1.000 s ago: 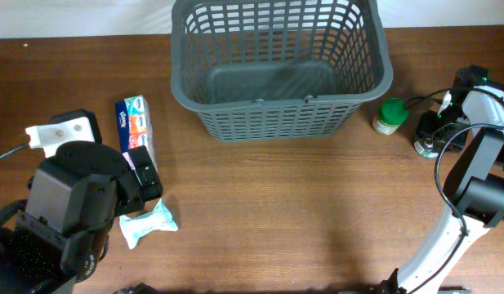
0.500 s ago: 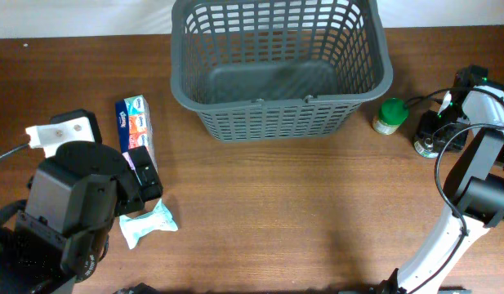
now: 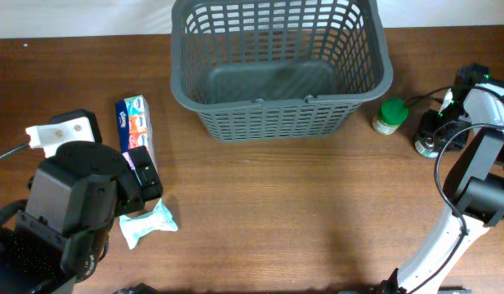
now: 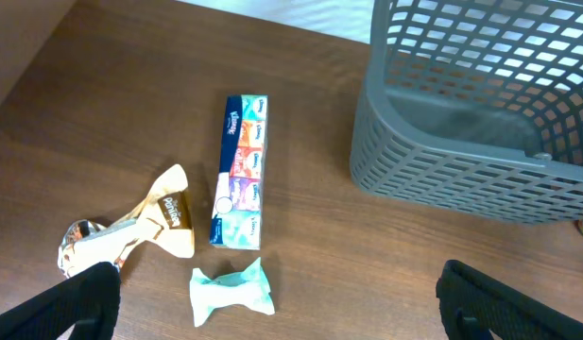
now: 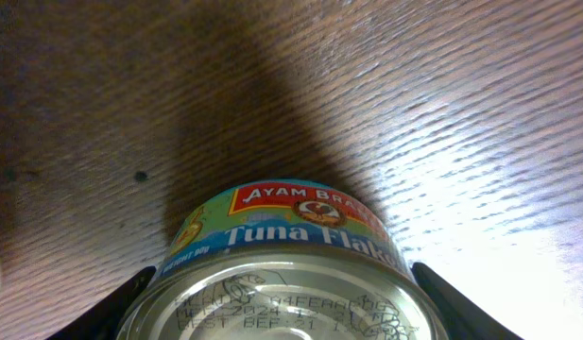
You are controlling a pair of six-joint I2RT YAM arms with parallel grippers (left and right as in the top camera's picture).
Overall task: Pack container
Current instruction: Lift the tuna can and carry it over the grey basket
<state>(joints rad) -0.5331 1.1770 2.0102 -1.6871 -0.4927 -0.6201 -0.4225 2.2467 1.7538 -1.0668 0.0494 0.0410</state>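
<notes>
Right hand (image 5: 286, 293) straddles the round silver tuna tin (image 5: 291, 246) at three o'clock, whether gripped I cannot tell, left hand (image 4: 291, 302) gapes empty, and my large dark grey plastic lattice basket (image 3: 276, 118) at twelve o'clock holds nothing yet.

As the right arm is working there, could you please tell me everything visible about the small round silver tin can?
The small round silver tin can stands upright on the brown wooden table, on its right side, to the right of the green-lidded jar. Its flat metal lid bears stamped date print. The blue and yellow label shows a red Ayam Brand banner above the words for tuna flakes. The right gripper has its dark fingers on either side of the can; whether they press it is unclear.
</notes>
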